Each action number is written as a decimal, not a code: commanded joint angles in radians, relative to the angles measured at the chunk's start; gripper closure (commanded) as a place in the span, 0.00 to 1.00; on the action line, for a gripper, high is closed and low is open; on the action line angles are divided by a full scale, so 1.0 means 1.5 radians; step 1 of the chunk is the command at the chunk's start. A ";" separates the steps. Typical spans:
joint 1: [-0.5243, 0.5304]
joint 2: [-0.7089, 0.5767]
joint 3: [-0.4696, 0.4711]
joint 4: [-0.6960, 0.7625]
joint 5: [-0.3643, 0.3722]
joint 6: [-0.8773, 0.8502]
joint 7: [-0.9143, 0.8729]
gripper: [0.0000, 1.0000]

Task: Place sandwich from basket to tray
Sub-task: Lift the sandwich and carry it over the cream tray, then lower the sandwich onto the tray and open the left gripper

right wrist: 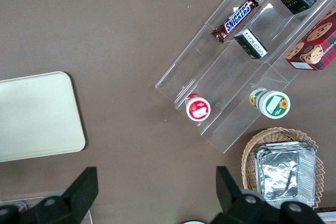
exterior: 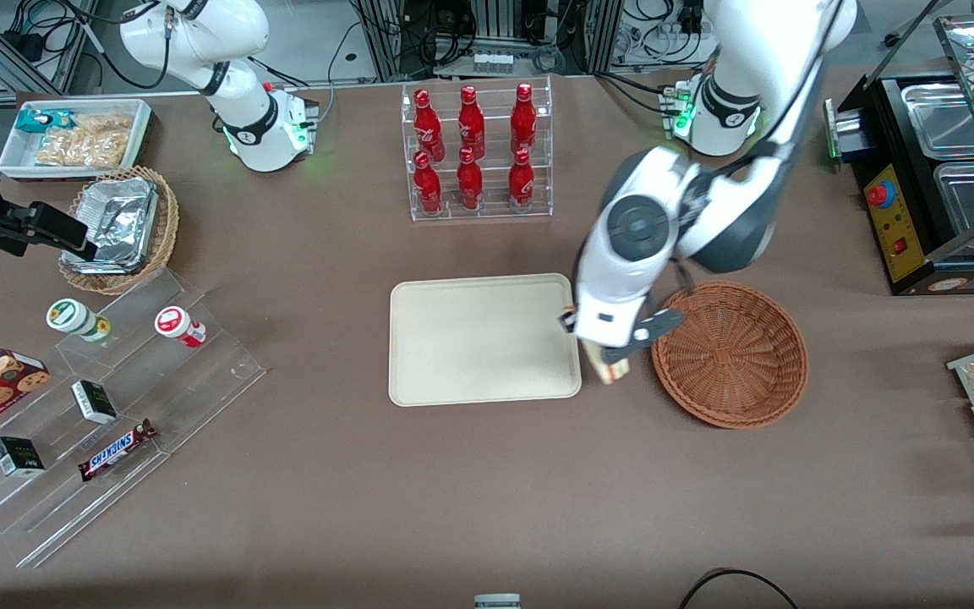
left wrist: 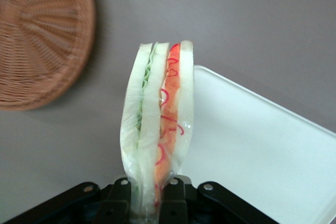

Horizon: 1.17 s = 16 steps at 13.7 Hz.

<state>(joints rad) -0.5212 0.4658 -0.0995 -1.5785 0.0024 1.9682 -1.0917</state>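
The gripper (exterior: pixel 614 355) pinches the sandwich (left wrist: pixel 157 124) at its narrow end, its black fingers (left wrist: pixel 176 200) pressed against the wrapped bread. The sandwich hangs above the brown table (exterior: pixel 453 507), between the tray (exterior: pixel 478 338) and the round basket (exterior: pixel 732 355), just beside the tray's edge. In the wrist view the red and green filling layers stand on edge, the basket to one side, the tray's corner to the other.

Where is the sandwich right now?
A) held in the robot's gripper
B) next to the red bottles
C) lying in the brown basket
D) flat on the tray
A: the gripper is shut on the sandwich, holding it above the table between the empty basket and the tray.
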 commanded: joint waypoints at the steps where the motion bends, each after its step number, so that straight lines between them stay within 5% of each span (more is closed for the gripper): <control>1: -0.045 0.075 0.009 0.075 0.000 0.020 0.003 0.92; 5: -0.111 0.126 0.010 0.077 0.006 0.117 0.009 0.92; 7: -0.130 0.136 0.008 0.074 0.042 0.122 0.024 0.92; 16: -0.186 0.179 0.008 0.066 0.046 0.149 0.071 0.91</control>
<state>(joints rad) -0.7775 0.7198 -0.1000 -1.4999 0.0589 2.1837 -0.9949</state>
